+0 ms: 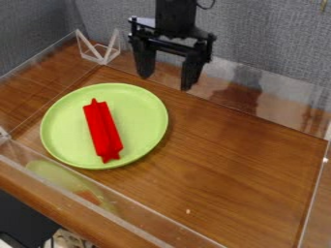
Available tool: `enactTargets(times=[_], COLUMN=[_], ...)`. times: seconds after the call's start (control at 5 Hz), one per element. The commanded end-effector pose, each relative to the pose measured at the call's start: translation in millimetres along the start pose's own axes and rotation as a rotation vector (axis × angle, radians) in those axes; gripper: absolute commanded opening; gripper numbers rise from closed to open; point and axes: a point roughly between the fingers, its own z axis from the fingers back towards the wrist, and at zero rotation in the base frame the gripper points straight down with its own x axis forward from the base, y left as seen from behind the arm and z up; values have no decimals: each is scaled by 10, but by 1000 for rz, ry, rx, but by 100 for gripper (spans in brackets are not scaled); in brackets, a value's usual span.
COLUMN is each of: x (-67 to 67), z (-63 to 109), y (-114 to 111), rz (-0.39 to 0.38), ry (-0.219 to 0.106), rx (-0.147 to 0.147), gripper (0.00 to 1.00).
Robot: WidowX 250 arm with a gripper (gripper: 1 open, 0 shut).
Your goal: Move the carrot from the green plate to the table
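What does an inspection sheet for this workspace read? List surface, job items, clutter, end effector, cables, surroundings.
Surface: table, glossy reddish-brown wood grain.
Job's things: carrot, a red bar, lying on the green plate at left.
Clutter: white wire stand in the far left corner.
Grippers: end effector open, pointing down, empty, above the table behind the plate.
Cables: a black one curving from the top of the gripper's housing.
Surroundings: clear acrylic walls bordering the table; grey backdrop behind.
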Motion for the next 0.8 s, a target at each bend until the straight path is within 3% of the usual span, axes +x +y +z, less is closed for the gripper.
enactTargets(times=[0.0,0.4,0.6], x=[-21,-109,-86], z=[62,224,252], y=[-33,-96,-57], rz=[-5,14,39], ry=[-33,-56,-67], rx=[7,14,14], gripper=[100,100,100])
